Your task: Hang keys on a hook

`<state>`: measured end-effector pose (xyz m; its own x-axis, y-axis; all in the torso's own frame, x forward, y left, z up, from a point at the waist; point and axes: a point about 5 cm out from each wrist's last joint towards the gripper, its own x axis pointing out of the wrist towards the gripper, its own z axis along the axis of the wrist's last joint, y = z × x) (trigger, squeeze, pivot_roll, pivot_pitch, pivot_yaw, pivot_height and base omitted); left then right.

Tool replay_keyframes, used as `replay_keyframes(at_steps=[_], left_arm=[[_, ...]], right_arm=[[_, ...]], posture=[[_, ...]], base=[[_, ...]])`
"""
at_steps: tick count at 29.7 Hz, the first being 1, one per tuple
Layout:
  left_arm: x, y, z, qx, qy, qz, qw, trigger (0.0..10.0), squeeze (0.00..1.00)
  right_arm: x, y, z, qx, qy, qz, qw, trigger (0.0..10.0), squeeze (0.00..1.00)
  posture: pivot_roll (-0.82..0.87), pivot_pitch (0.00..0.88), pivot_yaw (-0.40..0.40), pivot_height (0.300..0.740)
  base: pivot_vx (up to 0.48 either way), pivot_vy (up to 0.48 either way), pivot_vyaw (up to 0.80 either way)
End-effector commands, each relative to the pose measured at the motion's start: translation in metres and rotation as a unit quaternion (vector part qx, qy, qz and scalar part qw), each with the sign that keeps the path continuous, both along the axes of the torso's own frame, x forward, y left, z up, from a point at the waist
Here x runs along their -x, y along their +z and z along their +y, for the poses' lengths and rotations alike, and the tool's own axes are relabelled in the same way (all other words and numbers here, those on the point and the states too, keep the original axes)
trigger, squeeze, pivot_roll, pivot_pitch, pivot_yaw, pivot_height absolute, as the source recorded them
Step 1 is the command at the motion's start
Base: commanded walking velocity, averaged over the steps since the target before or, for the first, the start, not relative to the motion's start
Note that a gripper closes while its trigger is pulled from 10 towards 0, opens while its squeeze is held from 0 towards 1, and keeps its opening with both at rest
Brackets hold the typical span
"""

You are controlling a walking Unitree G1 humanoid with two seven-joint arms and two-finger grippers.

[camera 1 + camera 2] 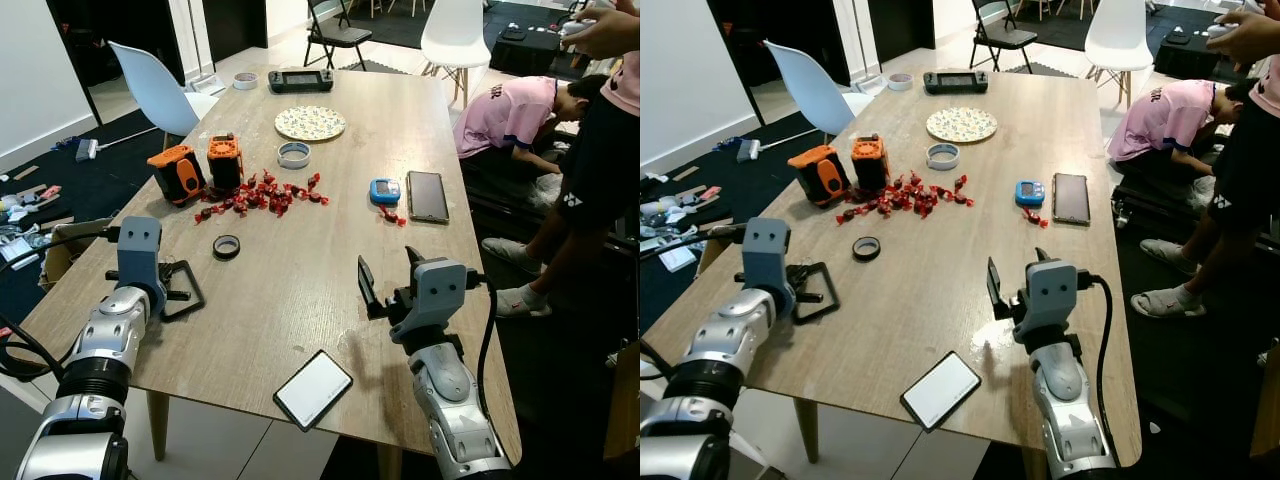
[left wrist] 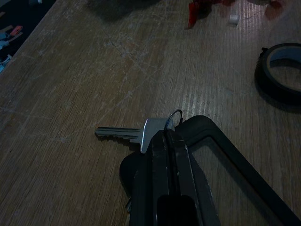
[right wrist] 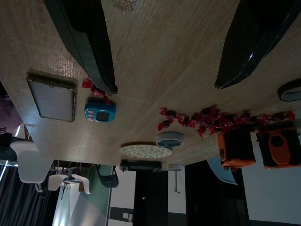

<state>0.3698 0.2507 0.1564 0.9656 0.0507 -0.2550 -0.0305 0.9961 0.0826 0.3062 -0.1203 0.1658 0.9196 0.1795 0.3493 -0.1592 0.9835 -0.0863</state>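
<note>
A silver key (image 2: 123, 133) lies flat on the wooden table (image 1: 300, 270), its ring pinched between the closed fingers of the left gripper (image 2: 165, 141) at about 8 o'clock on the tabletop. A black tape ring (image 1: 227, 246) sits near it toward 1 o'clock. Farther up are red wrapped candies (image 1: 262, 195) and two orange devices (image 1: 198, 168). The right gripper (image 1: 388, 275) hovers at 5 o'clock, fingers spread wide, with a white phone (image 1: 313, 389) at the near edge.
</note>
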Motion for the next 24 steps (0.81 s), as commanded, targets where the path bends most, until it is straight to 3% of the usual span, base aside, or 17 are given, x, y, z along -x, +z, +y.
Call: replay_keyframes(at_steps=[1,2,4,7,8,12,13,16,17,18,19,21,22,23,24], left_arm=[[0.0037,-0.0122,0.0001,0.006,0.003,0.027,1.0,2.8,0.0],[0.0038,-0.0117,-0.0005,0.007,0.003,0.027,1.0,1.8,0.0],[0.0034,-0.0109,-0.0022,0.011,0.002,0.027,1.0,1.0,0.0],[0.0029,-0.0107,-0.0029,0.012,0.001,0.027,1.0,1.4,0.0],[0.0027,-0.0105,-0.0033,0.013,0.001,0.026,1.0,1.9,0.0],[0.0026,-0.0084,-0.0049,0.015,-0.009,0.016,1.0,2.0,0.0],[0.0027,-0.0078,-0.005,0.014,-0.009,0.016,1.0,10.0,0.0],[0.0028,-0.0075,-0.0049,0.014,-0.008,0.016,1.0,10.0,0.0],[0.0028,-0.007,-0.0051,0.013,-0.008,0.015,1.0,10.0,0.36],[0.0028,-0.007,-0.0051,0.013,-0.008,0.015,1.0,10.0,0.36],[0.0028,-0.0065,-0.0054,0.012,-0.008,0.014,1.0,10.0,1.0],[0.0026,-0.0061,-0.0058,0.012,-0.008,0.013,1.0,10.0,1.0],[0.0024,-0.0057,-0.0061,0.011,-0.008,0.012,1.0,10.0,0.9],[0.0024,-0.0057,-0.0061,0.011,-0.008,0.012,1.0,10.0,0.9],[0.0021,-0.0054,-0.0062,0.01,-0.007,0.012,1.0,10.0,0.0]], right_arm=[[0.0012,-0.006,0.0001,-0.002,0.0,0.011,1.0,10.0,0.0],[0.0012,-0.0061,0.0002,-0.002,0.0,0.011,1.0,10.0,0.0],[0.001,-0.006,0.0005,-0.002,0.0,0.011,1.0,10.0,0.0],[0.0009,-0.006,0.0008,-0.002,0.0,0.011,1.0,10.0,0.0],[0.0007,-0.006,0.0012,-0.003,0.0,0.011,1.0,10.0,0.0],[0.0005,-0.0059,0.0013,-0.003,0.0,0.011,1.0,10.0,0.0],[0.0005,-0.0059,0.0012,-0.003,0.0,0.011,1.0,10.0,0.0],[0.0005,-0.0058,0.0012,-0.003,0.0,0.011,1.0,10.0,0.0],[0.0004,-0.0058,0.0013,-0.003,0.001,0.011,1.0,10.0,0.0],[0.0004,-0.0058,0.0013,-0.003,0.001,0.011,1.0,10.0,0.0],[0.0003,-0.0058,0.0016,-0.003,0.001,0.011,1.0,10.0,0.0],[0.0,-0.0056,0.002,-0.003,0.002,0.011,1.0,10.0,0.0],[-0.0003,-0.0054,0.0023,-0.003,0.003,0.01,1.0,10.0,0.0],[-0.0003,-0.0054,0.0023,-0.003,0.003,0.01,1.0,10.0,0.0],[-0.0005,-0.0053,0.0024,-0.002,0.004,0.01,1.0,10.0,0.0]], posture=[[0.11,0.181,0.015,0.74],[0.11,0.181,0.015,0.74],[0.11,0.181,0.017,0.74],[0.11,0.181,0.017,0.74],[0.12,0.18,0.017,0.74],[0.12,0.18,0.017,0.74],[0.12,0.18,0.018,0.74],[0.12,0.18,0.016,0.74],[0.12,0.18,0.016,0.74],[0.12,0.18,0.016,0.74],[0.12,0.18,0.016,0.74],[0.12,0.18,0.014,0.74],[0.12,0.18,0.013,0.74],[0.12,0.18,0.013,0.74],[0.12,0.18,0.013,0.74]], base=[[0.0,0.0,0.0],[0.0,0.0,0.0],[0.0,0.0,0.0],[0.0,0.0,0.0],[0.0,0.0,0.0],[0.0,0.0,0.0],[0.0,0.0,0.0],[0.0,0.0,0.0],[0.0,0.0,0.0],[0.0,0.0,0.0],[0.0,0.0,0.0],[0.0,0.0,0.0],[0.0,0.0,0.0],[0.0,0.0,0.0],[0.0,0.0,0.0]])
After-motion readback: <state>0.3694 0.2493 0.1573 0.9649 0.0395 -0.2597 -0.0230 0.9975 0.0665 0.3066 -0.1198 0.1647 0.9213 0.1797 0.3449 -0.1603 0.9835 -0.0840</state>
